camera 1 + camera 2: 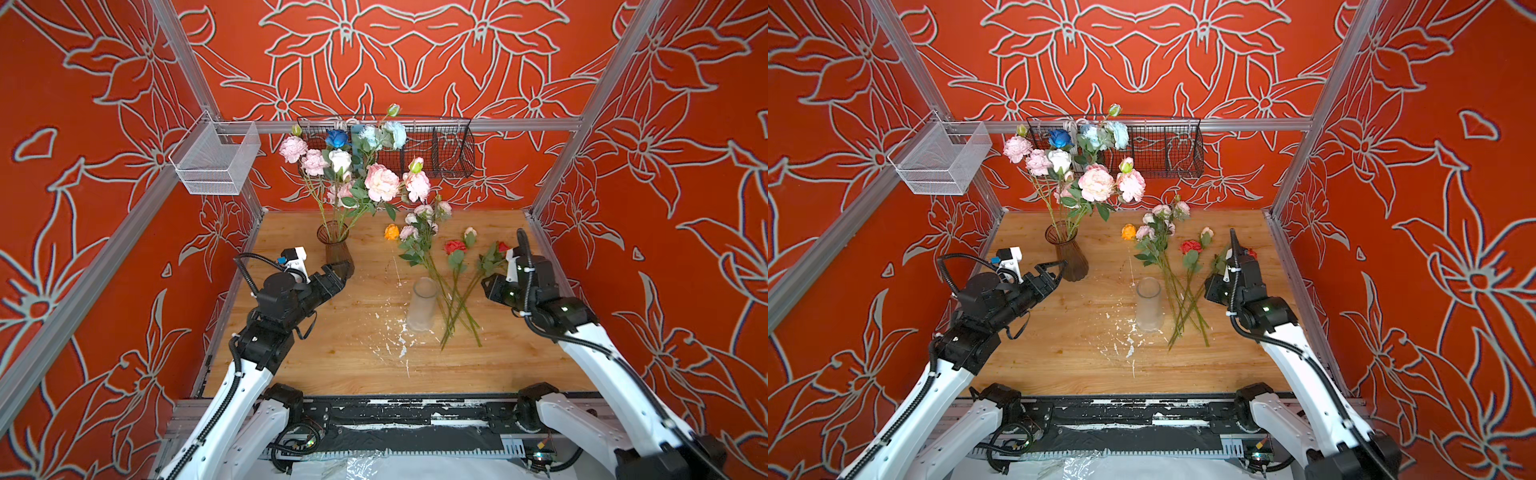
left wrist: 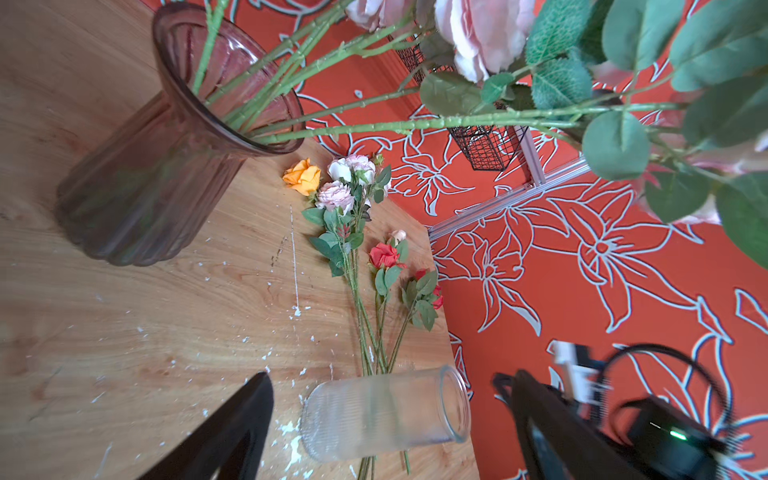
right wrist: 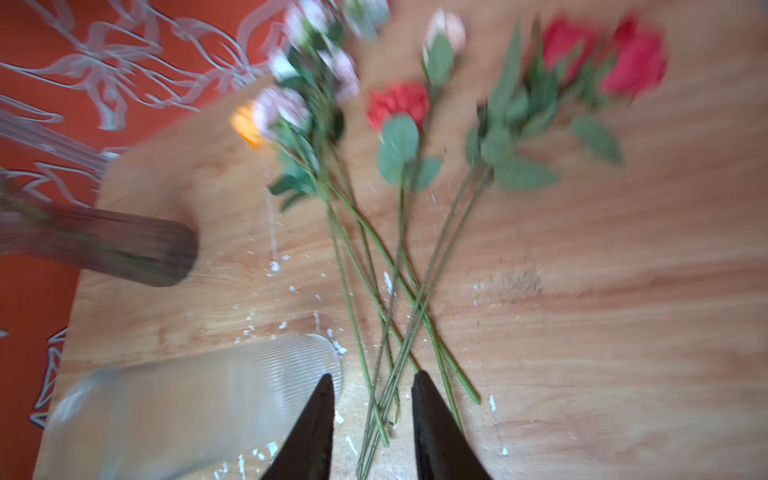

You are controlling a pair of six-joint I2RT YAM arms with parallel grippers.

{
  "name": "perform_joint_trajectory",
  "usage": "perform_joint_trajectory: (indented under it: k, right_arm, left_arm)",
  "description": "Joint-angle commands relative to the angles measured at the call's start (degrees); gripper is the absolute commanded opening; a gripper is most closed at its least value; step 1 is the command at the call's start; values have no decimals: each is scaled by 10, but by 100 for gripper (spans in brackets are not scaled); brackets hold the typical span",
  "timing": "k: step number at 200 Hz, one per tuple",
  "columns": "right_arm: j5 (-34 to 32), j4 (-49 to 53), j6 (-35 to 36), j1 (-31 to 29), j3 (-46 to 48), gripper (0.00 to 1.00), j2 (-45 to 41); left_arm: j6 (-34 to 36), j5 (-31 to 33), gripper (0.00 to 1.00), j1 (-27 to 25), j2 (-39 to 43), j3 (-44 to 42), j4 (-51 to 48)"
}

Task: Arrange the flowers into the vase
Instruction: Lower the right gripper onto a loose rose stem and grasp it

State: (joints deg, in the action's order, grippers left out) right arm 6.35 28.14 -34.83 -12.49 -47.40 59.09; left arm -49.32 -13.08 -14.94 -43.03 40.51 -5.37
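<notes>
Left hand [image 1: 1060, 269] is hovering wide open beside the brown vase [image 1: 334, 245], where most flowers [image 1: 381, 183] are standing, toward the table's [image 1: 332, 353] left edge; right hand [image 3: 372, 375] (parted, gripping nothing) is hanging over loose flowers [image 1: 455, 247] near the right edge.

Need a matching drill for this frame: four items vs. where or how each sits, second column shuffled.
Items
1. brown vase
2. clear vase
3. orange rose
4. black wire basket

States
A. hangs from the back rail
B. lies flat on the table
C. stands empty near the table's middle
D. stands upright holding flowers

Pairs: 1-D, 2-C, 3-B, 4-A
</notes>
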Motion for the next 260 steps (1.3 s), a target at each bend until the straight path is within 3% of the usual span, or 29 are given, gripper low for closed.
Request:
perform_joint_trajectory:
  k: [1,32,78,120,216,260]
  right_arm:
    - [67,-135,-69,37,28,30,94]
    - [105,-167,-40,51,-25,28,239]
    - [92,-147,10,51,-124,30,386]
    - [75,-98,34,51,-222,26,484]
    - [71,-69,49,56,-284,15,558]
    - [60,-77,49,59,-269,5,528]
  left_arm:
    - [-6,59,89,-40,-36,33,67]
    - [27,88,89,-93,-99,33,120]
    - [28,15,89,-95,-205,26,152]
    - [44,-1,90,-94,-212,36,133]
    - [35,-15,91,-80,-211,34,130]
    - [38,-12,91,-78,-204,34,130]
